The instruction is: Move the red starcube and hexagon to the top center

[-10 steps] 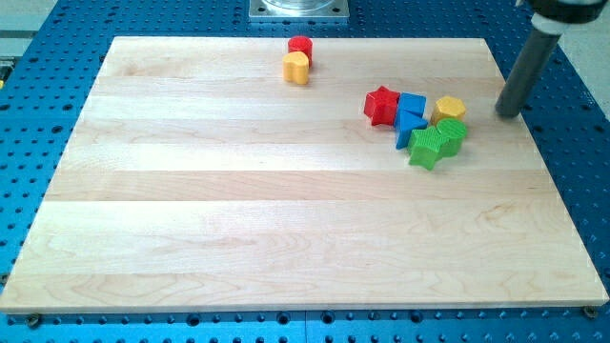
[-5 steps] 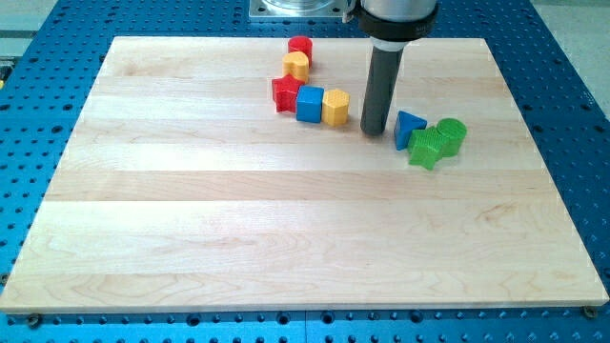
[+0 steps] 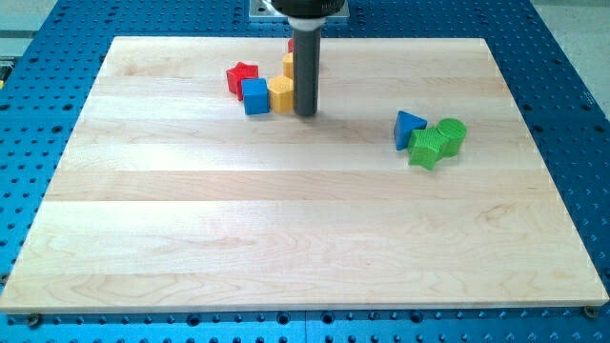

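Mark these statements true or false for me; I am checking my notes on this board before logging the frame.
1. My tip stands just to the view's right of the yellow block. True.
2. The red star is in the group at the view's right. False: it lies at the view's upper left of the blue cube, near the top centre.
3. The blue cube sits between the red star and the yellow block. True.
4. The blue triangular block touches the yellow block. False: it lies far off at the view's right, beside the two green blocks.
5. The rod partly hides blocks behind it. True.
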### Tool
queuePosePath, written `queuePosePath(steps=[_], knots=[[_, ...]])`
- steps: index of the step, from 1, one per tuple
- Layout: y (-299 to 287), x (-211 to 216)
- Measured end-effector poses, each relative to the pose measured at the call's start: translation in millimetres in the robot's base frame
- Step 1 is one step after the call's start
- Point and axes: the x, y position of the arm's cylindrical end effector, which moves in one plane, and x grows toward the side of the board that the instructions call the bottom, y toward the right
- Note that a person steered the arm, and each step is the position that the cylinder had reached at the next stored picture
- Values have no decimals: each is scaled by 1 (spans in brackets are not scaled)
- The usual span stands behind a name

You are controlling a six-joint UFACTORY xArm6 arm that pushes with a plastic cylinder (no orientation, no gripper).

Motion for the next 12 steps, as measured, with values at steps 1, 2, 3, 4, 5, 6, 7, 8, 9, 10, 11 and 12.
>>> queuePosePath(steps=[1, 2, 3, 4, 5, 6, 7, 8, 9, 10, 11, 12], knots=[[-55, 9], [-66, -40], [-82, -58], [-190, -43], [-181, -90], [-144, -95], [-133, -90], [-163, -110], [-121, -124], [-116, -123], [-194, -106], [-195, -76]])
